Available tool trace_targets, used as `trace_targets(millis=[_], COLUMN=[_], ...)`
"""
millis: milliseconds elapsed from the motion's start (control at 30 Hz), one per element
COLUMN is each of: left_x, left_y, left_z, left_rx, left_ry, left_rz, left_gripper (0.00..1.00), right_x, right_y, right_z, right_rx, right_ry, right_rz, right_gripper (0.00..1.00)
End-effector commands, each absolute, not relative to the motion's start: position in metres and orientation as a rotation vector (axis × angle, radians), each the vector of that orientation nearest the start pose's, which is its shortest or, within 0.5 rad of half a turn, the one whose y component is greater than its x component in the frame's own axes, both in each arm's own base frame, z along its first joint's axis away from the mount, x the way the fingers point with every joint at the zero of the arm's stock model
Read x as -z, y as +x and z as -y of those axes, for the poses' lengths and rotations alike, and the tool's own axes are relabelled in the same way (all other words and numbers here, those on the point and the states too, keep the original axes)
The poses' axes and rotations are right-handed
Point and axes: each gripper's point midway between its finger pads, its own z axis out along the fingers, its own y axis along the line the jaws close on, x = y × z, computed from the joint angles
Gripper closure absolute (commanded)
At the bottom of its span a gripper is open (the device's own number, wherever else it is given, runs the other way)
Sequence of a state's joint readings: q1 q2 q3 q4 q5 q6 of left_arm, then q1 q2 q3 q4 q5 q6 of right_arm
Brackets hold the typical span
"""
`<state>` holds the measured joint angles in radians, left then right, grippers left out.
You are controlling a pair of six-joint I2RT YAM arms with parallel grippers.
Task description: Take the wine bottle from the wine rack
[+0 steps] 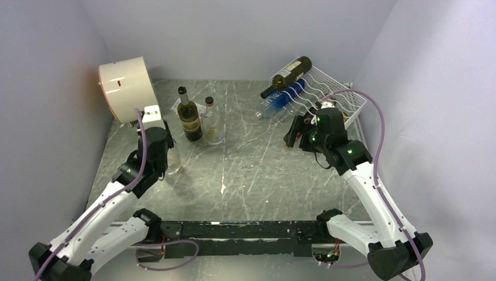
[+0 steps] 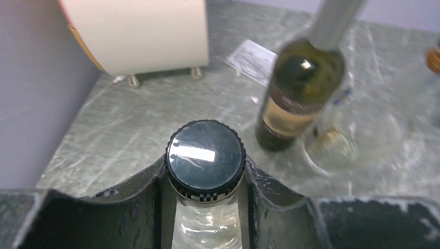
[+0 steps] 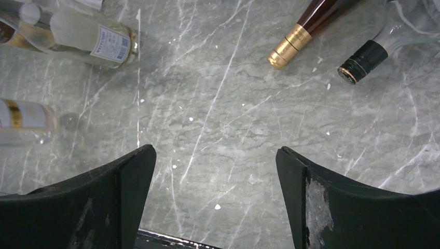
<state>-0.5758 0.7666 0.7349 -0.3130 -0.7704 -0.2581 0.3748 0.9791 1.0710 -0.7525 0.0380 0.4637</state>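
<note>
My left claw (image 2: 205,176) clenches a clear bottle (image 2: 206,228), my right claw (image 3: 214,155) gapes; bumping the wine rack (image 1: 345,100) at two o'clock could topple its wine bottle (image 1: 288,76).

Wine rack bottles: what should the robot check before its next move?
1. Right gripper open: ok.
2. Bottles on the wine rack to take: ok, a dark wine bottle and a blue bottle lie there.
3. Right gripper around a bottle neck: not ok, only table shows between its fingers.
4. Left gripper shut on the neck of the clear bottle: ok.
5. Clear bottle standing on the table: cannot tell.
</note>
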Motion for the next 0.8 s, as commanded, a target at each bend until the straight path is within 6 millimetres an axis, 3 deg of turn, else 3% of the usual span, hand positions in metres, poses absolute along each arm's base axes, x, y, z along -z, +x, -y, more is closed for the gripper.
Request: trace_targets(millis=[0, 300, 500, 767], left_x=[-0.328, -0.339, -0.331, -0.31], left_y=[0.322, 0.395, 0.423, 0.436], left_z=[0.025, -0.014, -0.001, 0.012], left_rx=[-0.073, -0.099, -0.067, 0.016], left_ry=[-0.412, -0.464, -0.367, -0.239], left_rz=[-1.509, -1.468, -1.465, -1.451], left_gripper=[0.93, 0.93, 0.93, 0.93], right_x=[-0.227, -0.219, -0.212, -0.211], right_y=[0.265, 0.262, 0.266, 0.267], right_z=[-0.113, -0.109, -0.113, -0.12], right_rx=[-0.392, -0.37, -0.385, -0.423], right_ry=[0.123, 0.127, 0.128, 0.106], right_rz=[-2.257, -2.268, -2.278, -2.287], right_gripper=[0.1, 0.1, 0.1, 0.1])
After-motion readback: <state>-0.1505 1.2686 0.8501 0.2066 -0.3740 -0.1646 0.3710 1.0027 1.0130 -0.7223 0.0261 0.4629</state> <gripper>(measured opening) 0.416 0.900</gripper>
